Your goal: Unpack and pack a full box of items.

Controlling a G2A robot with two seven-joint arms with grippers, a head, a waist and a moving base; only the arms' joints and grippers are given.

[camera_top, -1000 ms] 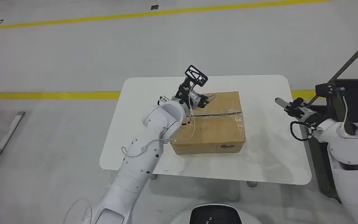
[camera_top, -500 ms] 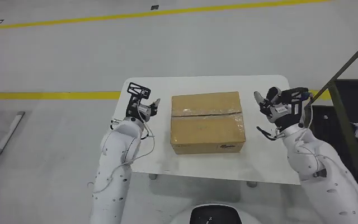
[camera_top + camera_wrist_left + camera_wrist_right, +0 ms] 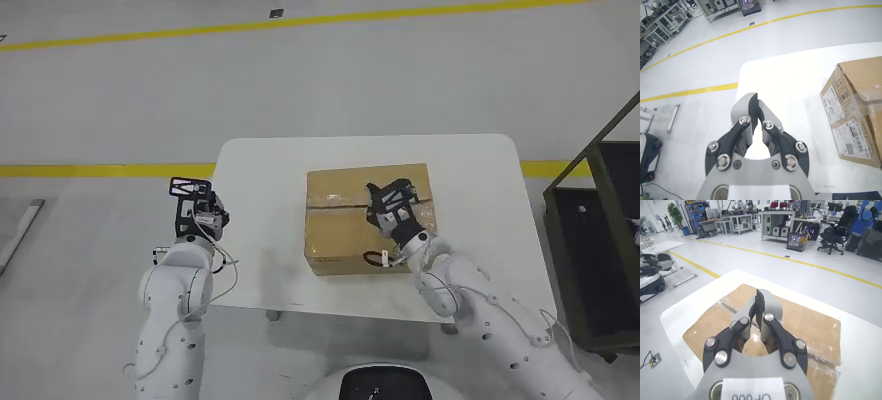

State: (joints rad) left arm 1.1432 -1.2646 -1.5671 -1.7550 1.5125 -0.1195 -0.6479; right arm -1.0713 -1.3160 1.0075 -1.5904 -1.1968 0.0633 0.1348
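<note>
Brown taped cardboard box (image 3: 350, 240) sits mid white counter (image 3: 470, 170). Right tool (image 3: 758, 300), closed and empty, hovers above its tape seam (image 3: 335, 204); left tool (image 3: 755, 101), closed, idles beside the counter edge. Suggest running tip straight along seam centre, clear of flaps.

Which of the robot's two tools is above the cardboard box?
The right tool: it hangs over the box, above its taped top. The left tool is off at the edge of the table, apart from the box.

White table (image 3: 490, 190), yellow floor lines (image 3: 100, 170), dark metal rack (image 3: 600, 260)
</note>
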